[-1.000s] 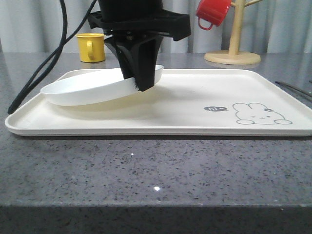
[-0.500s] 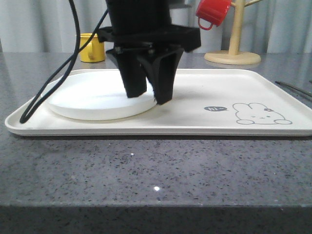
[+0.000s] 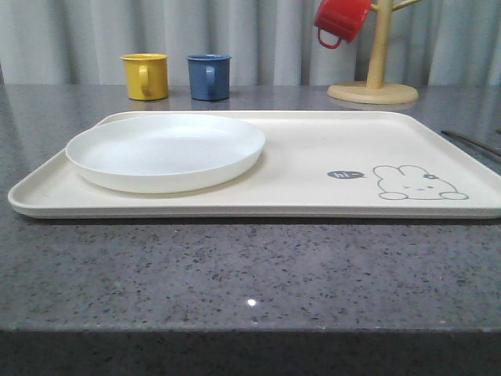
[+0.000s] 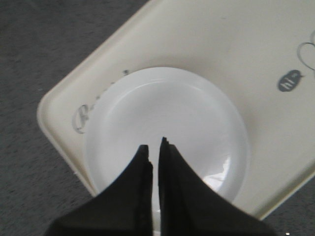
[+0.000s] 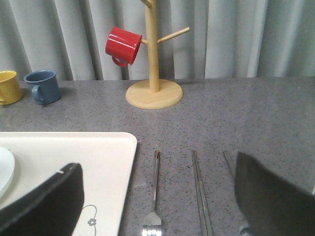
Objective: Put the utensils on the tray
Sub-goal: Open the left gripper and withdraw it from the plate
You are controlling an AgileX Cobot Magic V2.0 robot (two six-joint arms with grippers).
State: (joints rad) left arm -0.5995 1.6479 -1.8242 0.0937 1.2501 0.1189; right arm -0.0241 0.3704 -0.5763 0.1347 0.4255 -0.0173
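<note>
The cream tray (image 3: 313, 157) with its rabbit drawing lies across the table, a round white plate (image 3: 164, 149) resting flat on its left half. In the left wrist view my left gripper (image 4: 153, 143) hangs above the plate (image 4: 197, 113), shut, with nothing between its fingers. To the right of the tray (image 5: 74, 147) the utensils lie on the grey table: a fork (image 5: 154, 196), a pair of chopsticks (image 5: 200, 196) and a third handle (image 5: 229, 164) partly hidden by a finger. My right gripper (image 5: 157, 167) stands wide open above them. Thin utensil handles (image 3: 470, 142) show at the front view's right edge.
A yellow mug (image 3: 145, 76) and a blue mug (image 3: 208, 76) stand behind the tray. At the back right a wooden mug tree (image 3: 373, 90) carries a red mug (image 3: 340, 19). Curtains close off the back.
My left gripper held the plate tilted, set it flat on the tray, let go and rose out of the front view. The blue mug behind it is uncovered.
</note>
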